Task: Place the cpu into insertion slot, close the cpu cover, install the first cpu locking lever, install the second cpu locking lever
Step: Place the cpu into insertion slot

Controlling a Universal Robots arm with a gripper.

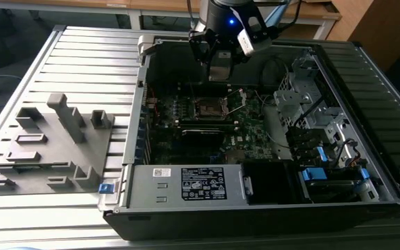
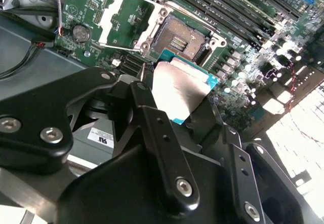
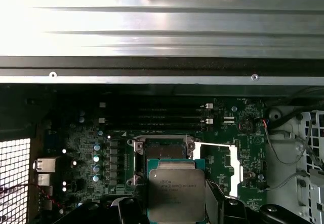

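The cpu is dull grey with a teal-green rim, the cpu cover shiny silver, the motherboard dark green, and the surface pale grey, ribbed in stripes.

The matte black tool has jointed links pinned with silver hex screws; its wrist glows blue.

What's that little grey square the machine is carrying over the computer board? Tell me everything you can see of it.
It is a small flat square chip with a dull grey metal top bearing faint print, on a thin teal-green base whose edge shows around it. The black gripper holds it by two opposite edges, roughly level, metal face up. It hangs above the open dark square socket with a silver rim on the green board, not yet seated in it.
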